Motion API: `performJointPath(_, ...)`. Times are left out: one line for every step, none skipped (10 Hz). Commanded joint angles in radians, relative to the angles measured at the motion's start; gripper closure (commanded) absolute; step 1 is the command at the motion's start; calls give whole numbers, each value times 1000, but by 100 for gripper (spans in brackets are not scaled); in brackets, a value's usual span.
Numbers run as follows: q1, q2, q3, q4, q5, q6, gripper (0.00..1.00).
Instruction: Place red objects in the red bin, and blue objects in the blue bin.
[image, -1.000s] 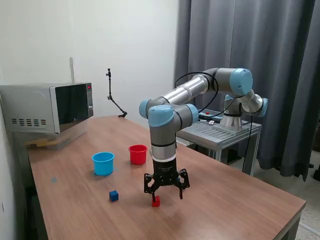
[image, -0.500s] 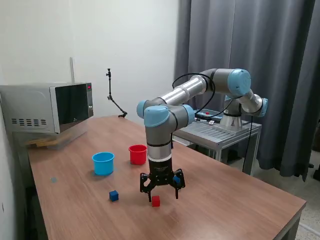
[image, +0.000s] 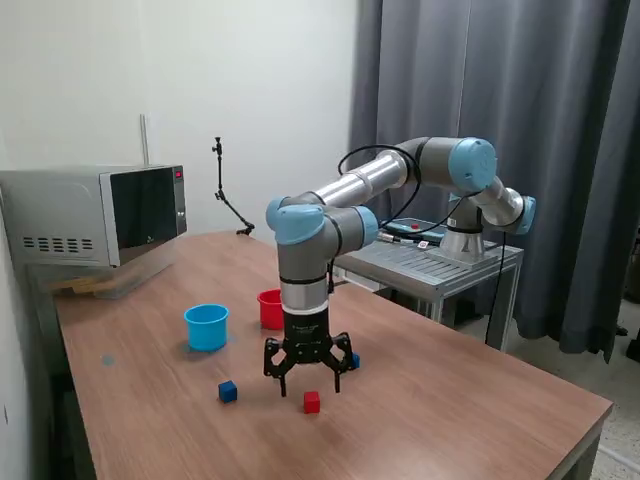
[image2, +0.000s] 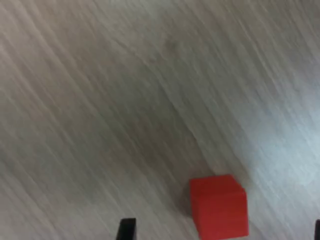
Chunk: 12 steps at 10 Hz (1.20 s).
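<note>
- Red cube (image: 312, 401) sits on the wooden table (image: 480, 400), lower centre of the exterior frame, free of any grip.
- Gripper (image: 307, 383) hangs low over the table with its jaws spread apart and nothing between them; it is just up and to the left of the red cube in the exterior frame.
- Wrist view: red cube (image2: 219, 205) shows at lower right of centre, between the 2 dark finger tips at the bottom edge, one at (image2: 126, 229). Picture is smeared, so exact offset is uncertain.
- Key relation: the cube lies toward the exterior view's right and nearer the camera than the jaw midpoint. Judgement: the gripper needs to re-centre that way before descending. A cube has no long axis, so only squaring the fingers to its faces matters.
- Dark blue cube (image: 228, 391) lies to the left in the exterior frame, well apart from the red one. A 2nd blue cube (image: 354, 360) peeks out just behind the gripper.
- Red cup (image: 268, 308) is partly hidden behind the arm; light blue cup (image: 206, 327) stands to its left. Contents of both: cannot tell.
</note>
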Motion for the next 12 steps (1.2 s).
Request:
performJointPath(-7,1,0,-2,2,-2,0)
performJointPath(-7,7,0,0,2,-2,0)
performJointPath(-7,7,0,0,3,0,0)
performJointPath(-7,9,0,0,3,0,0)
performJointPath(-5,13,0,1,3,-2,0)
performJointPath(-7,15,1,3,18,-2,0)
performJointPath(-5,18,4,3,23,-3,0)
performJointPath(-5,19,6,6,23,-6,0)
performJointPath(-7,21,7,6,23,-8,0)
performJointPath(-7,21,7,6,23,-5,0)
performJointPath(-5,21,7,6,23,-2,0)
performJointPath(-7,21,7,5,23,1,0)
